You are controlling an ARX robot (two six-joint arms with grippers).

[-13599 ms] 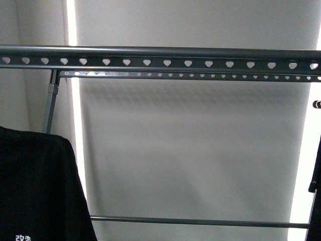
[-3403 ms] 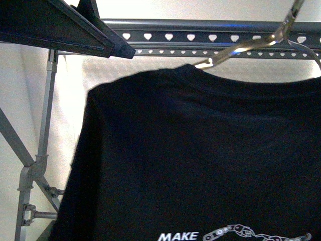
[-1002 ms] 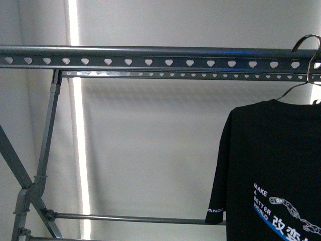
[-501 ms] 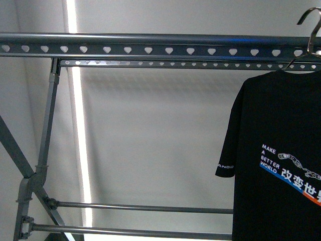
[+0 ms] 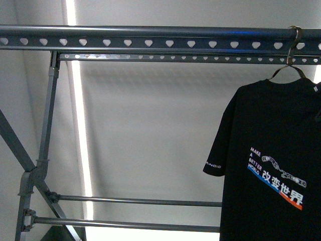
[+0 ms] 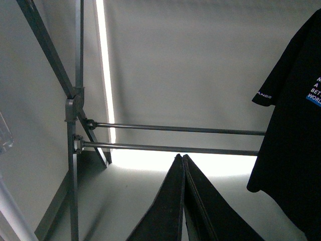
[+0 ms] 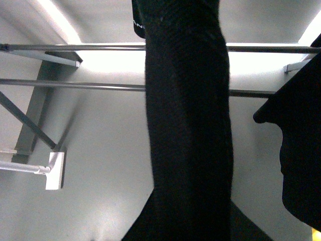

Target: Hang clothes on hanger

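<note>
The black T-shirt (image 5: 273, 165) with white text, Chinese characters and a blue-orange stripe hangs at the right of the front view on a wire clothes hanger (image 5: 290, 65). The hanger's hook sits over the top rail of the grey drying rack (image 5: 150, 42), which has a row of heart-shaped holes. Neither gripper shows in the front view. In the left wrist view my left gripper (image 6: 182, 159) is shut and empty, left of the shirt's sleeve (image 6: 286, 100). In the right wrist view my right gripper is shut on the shirt's fabric (image 7: 188, 125), which covers the jaws.
The rack's slanted leg (image 5: 20, 150) stands at the left with two lower cross rails (image 5: 135, 201). A plain wall with a bright vertical strip (image 5: 80, 130) is behind. Another dark cloth (image 7: 301, 150) hangs at the edge of the right wrist view.
The T-shirt on its wire hanger has come down and its hook now rests over the rack's top rail. The rail shows a little higher in the frame than half a second ago.
</note>
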